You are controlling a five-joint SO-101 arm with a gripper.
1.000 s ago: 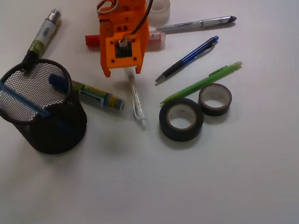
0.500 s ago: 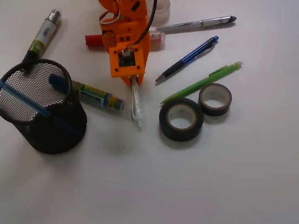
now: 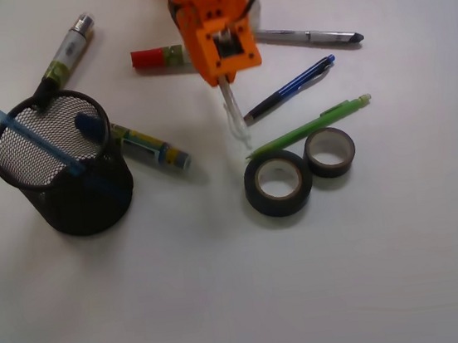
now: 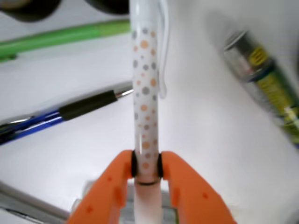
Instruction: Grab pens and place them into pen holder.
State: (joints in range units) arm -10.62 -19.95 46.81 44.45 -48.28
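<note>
Your gripper is clamped on the white pen with orange and grey dots — the wrist view shows both orange jaws pressed against the barrel near one end, the rest of the pen running out ahead with its clip on the right side. In the front view that pen hangs out below the orange gripper, slanting down toward the tip of the green pen; whether its far end touches the counter you cannot tell.

The black mesh pen holder stands upright at the left, well apart from the gripper. A light blue pen leans out over its left rim. Just beside the holder, on the right, a yellow-and-green marker lies on the counter, and a silver-and-green marker lies behind it.

Loose pens near the gripper — a blue-and-black pen, the green one below it, a silver pen behind, and a red-capped marker partly hidden by the arm. Two rolls of black tape sit side by side, touching, just under the green pen.
</note>
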